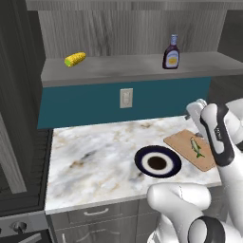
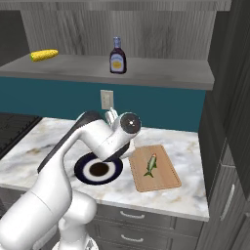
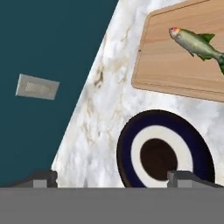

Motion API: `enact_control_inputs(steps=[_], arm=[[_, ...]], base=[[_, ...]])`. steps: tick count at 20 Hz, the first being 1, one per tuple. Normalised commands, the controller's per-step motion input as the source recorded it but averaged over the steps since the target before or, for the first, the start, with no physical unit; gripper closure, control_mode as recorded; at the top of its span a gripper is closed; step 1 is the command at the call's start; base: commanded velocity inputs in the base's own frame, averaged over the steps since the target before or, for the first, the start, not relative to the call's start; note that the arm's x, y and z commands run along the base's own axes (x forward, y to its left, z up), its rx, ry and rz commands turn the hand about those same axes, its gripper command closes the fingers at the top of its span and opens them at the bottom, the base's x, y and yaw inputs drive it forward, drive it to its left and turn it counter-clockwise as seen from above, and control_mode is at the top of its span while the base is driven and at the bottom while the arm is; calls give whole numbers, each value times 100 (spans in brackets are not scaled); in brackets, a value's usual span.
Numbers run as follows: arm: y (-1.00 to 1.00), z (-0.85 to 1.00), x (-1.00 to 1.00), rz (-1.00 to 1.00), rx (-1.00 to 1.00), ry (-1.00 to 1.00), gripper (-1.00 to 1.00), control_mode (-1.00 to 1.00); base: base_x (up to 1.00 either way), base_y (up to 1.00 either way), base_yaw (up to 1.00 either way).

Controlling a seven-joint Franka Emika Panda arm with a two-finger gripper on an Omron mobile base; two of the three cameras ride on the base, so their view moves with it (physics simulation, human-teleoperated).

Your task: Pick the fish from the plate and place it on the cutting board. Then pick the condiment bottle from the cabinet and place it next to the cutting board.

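Note:
The fish [image 1: 196, 147] [image 2: 151, 166] [image 3: 197, 43] lies on the cutting board [image 1: 182, 141] [image 2: 163, 178] [image 3: 166, 65], at the right of the marble counter. To the board's left sits the plate [image 1: 140, 159] [image 2: 80, 171] [image 3: 127, 148], with nothing on it. The condiment bottle [image 1: 171, 53] [image 2: 117, 56] stands upright on the cabinet [image 1: 118, 66] [image 2: 161, 71] shelf. My gripper [image 1: 193, 110] [image 2: 113, 115] [image 3: 113, 180] hovers above the counter behind the plate, open, with nothing between its fingertips [image 3: 43, 178]. It points down toward the plate and the wall.
A yellow corn cob [image 1: 75, 59] [image 2: 44, 54] lies at the shelf's left end. A wall outlet [image 1: 126, 98] [image 2: 106, 98] [image 3: 37, 86] is set in the teal strip. A stove edge [image 2: 14, 129] borders the counter on the left, and tall cabinets stand at the right.

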Motion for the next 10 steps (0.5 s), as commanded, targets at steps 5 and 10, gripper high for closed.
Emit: enact_control_inputs(steps=[5, 10], arm=[[16, 2, 0, -20, 24, 0, -100, -100], [1, 0, 0, -18, 28, 5, -100, -100]], base=[[0, 0, 0], [0, 0, 0]])
